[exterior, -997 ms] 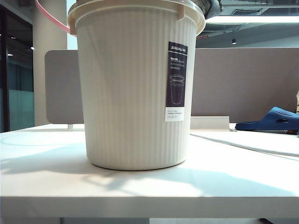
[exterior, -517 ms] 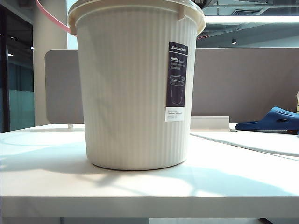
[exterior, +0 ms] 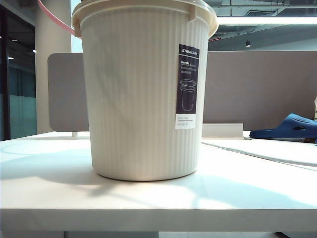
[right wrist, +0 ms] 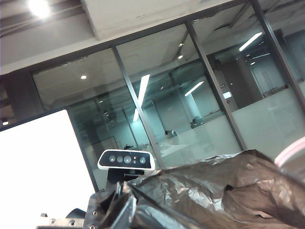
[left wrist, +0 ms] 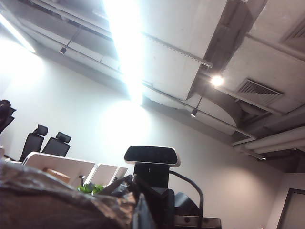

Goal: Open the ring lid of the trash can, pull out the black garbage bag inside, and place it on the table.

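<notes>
The black garbage bag shows only in your two wrist views: crinkled glossy plastic bunched close under each camera, so it looks already lifted out of the trash can. The cream ribbed can stands upright in the middle of the white desk, near the exterior camera. The pink ring lid tilts up behind the can's far left rim, so it reads as opened.

Your left claw and right claw are both up above the can, out of the exterior view. Each is fully closed, apparently pinching a fold of the bag, though the fingertips are hidden by plastic.

Still to do: lay the bag on the desk.
</notes>
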